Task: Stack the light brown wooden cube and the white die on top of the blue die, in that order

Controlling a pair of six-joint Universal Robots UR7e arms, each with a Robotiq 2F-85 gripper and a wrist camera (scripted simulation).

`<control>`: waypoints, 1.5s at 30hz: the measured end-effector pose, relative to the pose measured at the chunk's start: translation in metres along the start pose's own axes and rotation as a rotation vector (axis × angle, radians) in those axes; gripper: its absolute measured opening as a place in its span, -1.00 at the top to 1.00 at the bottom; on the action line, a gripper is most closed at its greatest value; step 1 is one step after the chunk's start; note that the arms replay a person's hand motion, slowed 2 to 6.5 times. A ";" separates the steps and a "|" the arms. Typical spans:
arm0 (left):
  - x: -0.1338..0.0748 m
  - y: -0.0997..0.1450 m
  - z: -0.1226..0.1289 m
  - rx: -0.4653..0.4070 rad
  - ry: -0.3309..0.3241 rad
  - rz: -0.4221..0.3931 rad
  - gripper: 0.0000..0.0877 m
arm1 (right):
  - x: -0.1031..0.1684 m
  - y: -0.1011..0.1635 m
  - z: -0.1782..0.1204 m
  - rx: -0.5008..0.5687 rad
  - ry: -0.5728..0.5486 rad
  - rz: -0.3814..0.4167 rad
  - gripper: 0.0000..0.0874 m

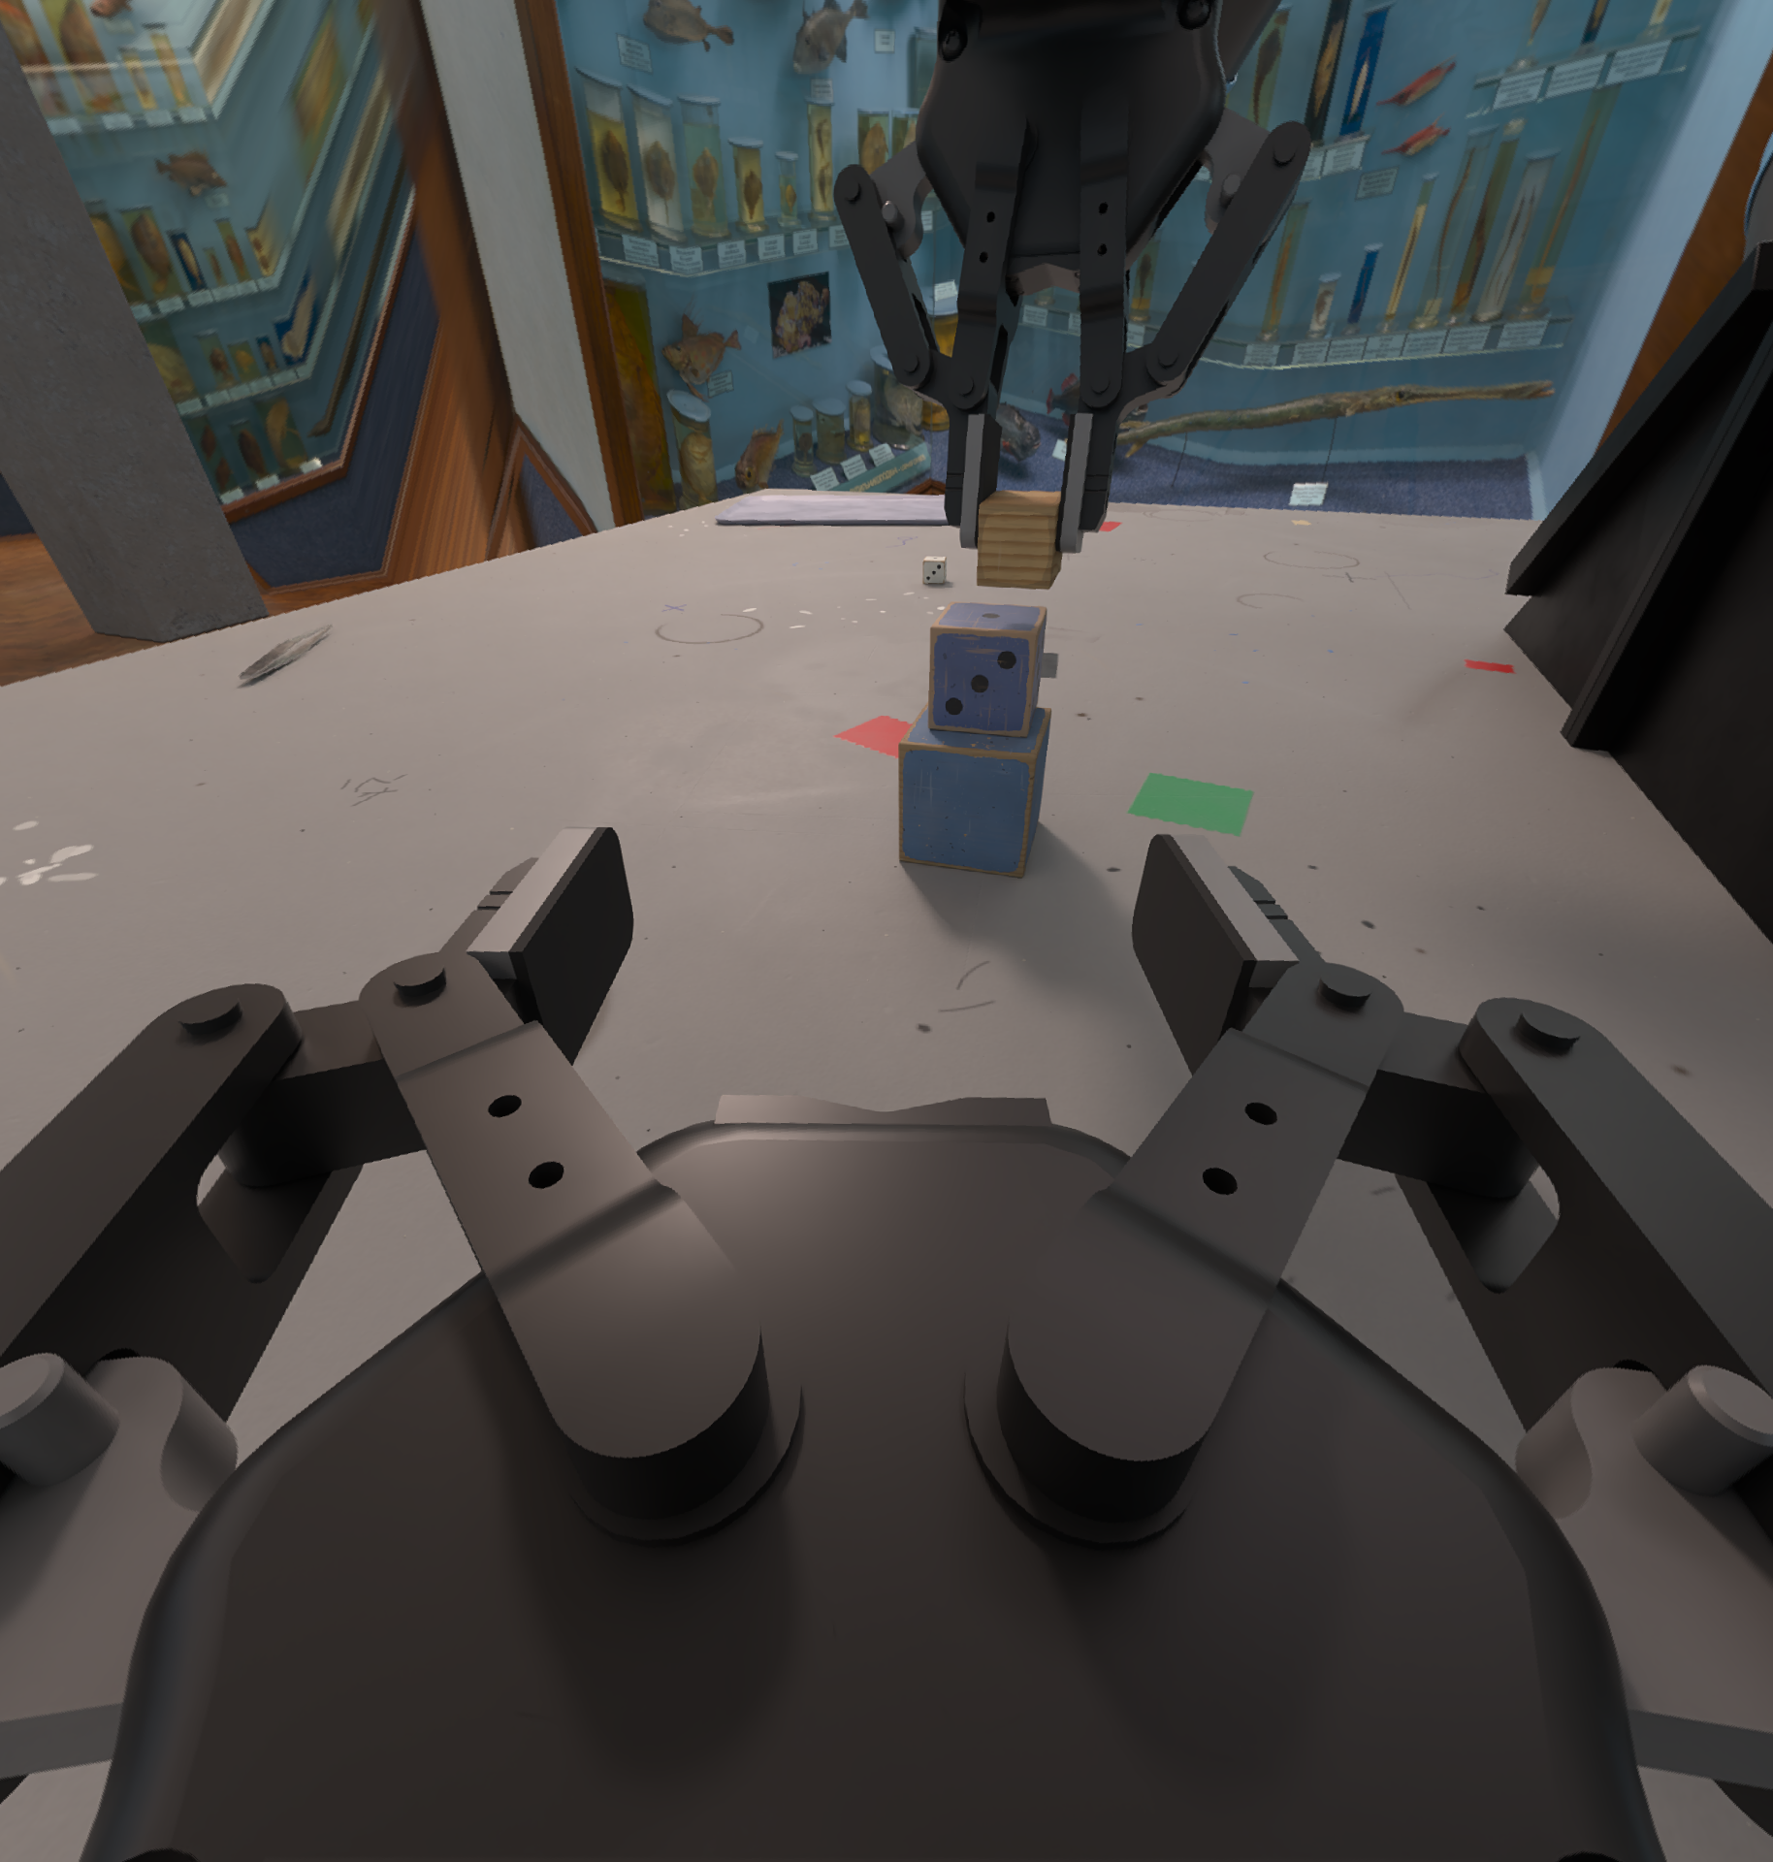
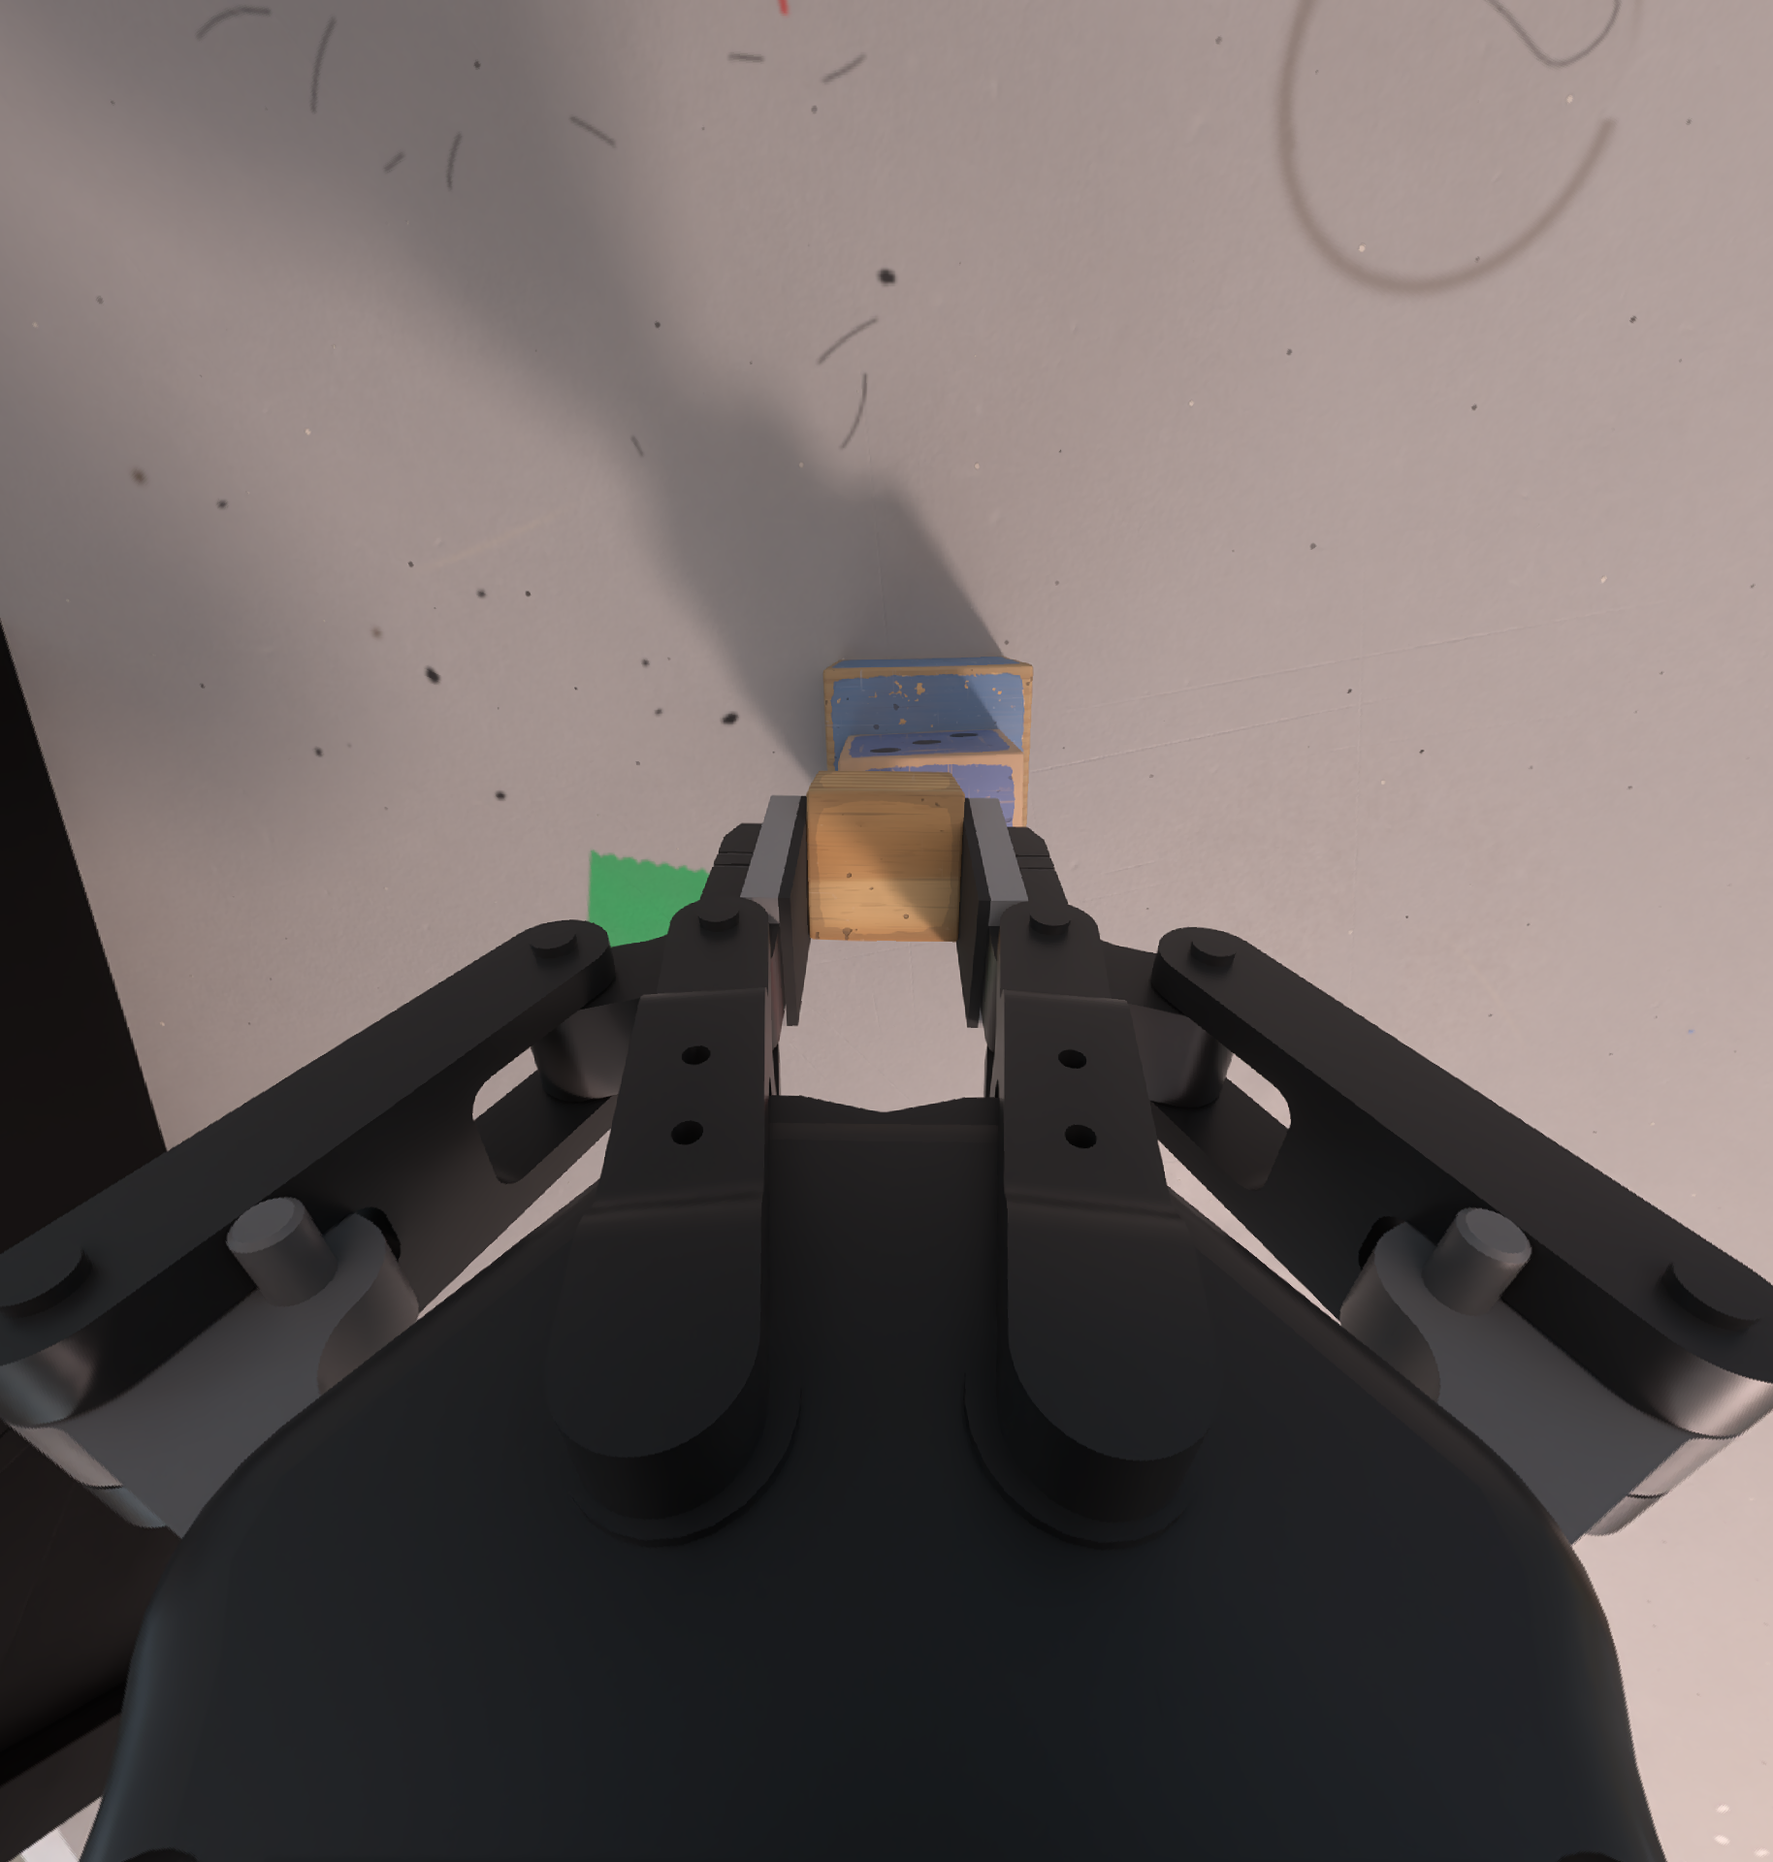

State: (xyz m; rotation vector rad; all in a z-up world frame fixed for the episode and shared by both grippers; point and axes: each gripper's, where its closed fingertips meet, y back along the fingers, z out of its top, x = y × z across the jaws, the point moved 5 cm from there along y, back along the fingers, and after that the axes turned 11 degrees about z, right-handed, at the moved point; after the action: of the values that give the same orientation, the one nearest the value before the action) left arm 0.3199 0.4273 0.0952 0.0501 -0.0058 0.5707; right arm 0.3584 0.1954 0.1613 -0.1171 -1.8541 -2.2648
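Right gripper (image 1: 1024, 524): jaws pinching the light brown wooden cube (image 1: 1015, 539), top centre of the left wrist view
Key relation: cube hangs just above the blue die (image 1: 985, 670) — apart, roughly over it
Base: die sits on a larger blue block (image 1: 968, 806)
Left gripper (image 1: 882, 907): jaws spread, empty, lower frame
White die (image 1: 934, 570): on the table (image 1: 459, 806), left of the cube, behind the stack
Obstacles: none between — green patch (image 1: 1191, 803) lies flat

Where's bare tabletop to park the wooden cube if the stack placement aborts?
Open table left of the blue die and the blue block under it. Crowded: around the stack, with the right gripper holding the wooden cube overhead; white die behind; black equipment at the right edge.
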 end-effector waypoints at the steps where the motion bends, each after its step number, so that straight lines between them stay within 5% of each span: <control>1: 0.000 0.000 0.000 0.000 0.000 0.000 -0.95 | 0.000 0.000 0.000 0.003 0.007 0.001 0.43; 17: 0.000 0.000 0.000 0.000 0.002 0.002 -0.95 | 0.002 -0.004 0.001 0.062 0.159 -0.002 0.43; 45: 0.001 0.000 0.000 0.003 0.006 0.002 -0.95 | -0.006 -0.007 0.002 0.060 0.175 0.006 0.43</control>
State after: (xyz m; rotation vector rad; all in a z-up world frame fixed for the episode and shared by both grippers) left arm 0.3206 0.4276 0.0947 0.0509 0.0010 0.5724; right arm 0.3629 0.1995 0.1535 0.0817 -1.8250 -2.1377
